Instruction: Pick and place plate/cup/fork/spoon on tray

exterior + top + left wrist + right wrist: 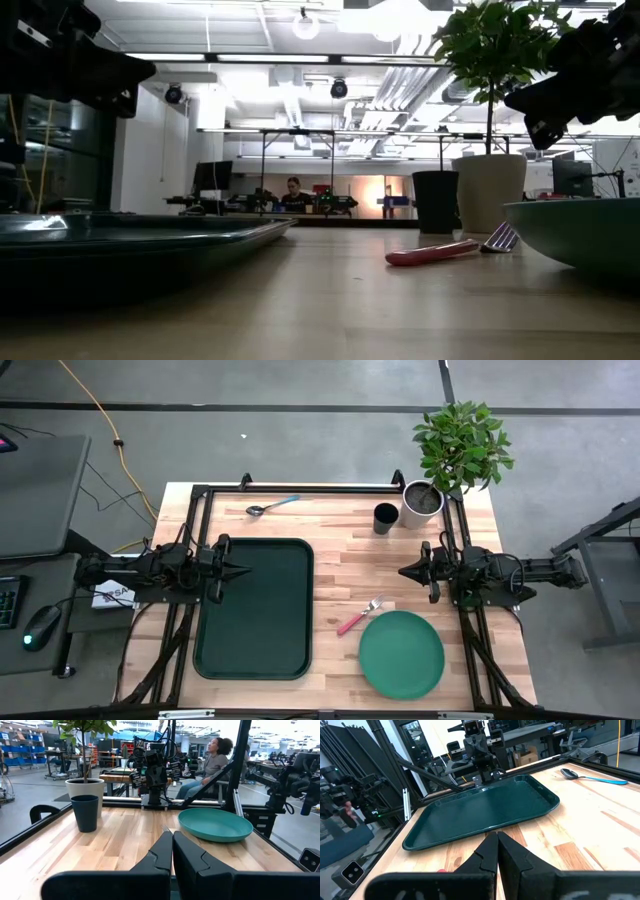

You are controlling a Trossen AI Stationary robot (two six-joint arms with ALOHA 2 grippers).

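Tray: I see the dark green tray lying flat on the left half of the tabletop, long side running near to far, with nothing on it.
Plate: the green plate sits at the near right of the tabletop, well apart from the tray.
Fork: the fork lies between tray and plate, just beside the plate's far-left rim, red handle toward the tray and tines toward the far right; from the low view it lies flat on the wood, and I cannot tell whether it touches the plate.
Cup: the dark cup stands upright at the far right, just beside the white plant pot that holds a leafy plant.
Spoon: the spoon lies near the far edge, beyond the tray's far end, bowl to the left and teal handle to the right.
Left gripper: my left gripper hangs over the tray's left rim, pointing right; its jaws are closed together and carry nothing, as my left wrist view shows the two fingers pressed side by side.
Right gripper: my right gripper waits at the right side, past the plate's far edge, pointing left toward the tray; its jaws are likewise closed on nothing, fingers meeting in the right wrist view.
Background: a person sits beyond the tabletop in the left wrist view.
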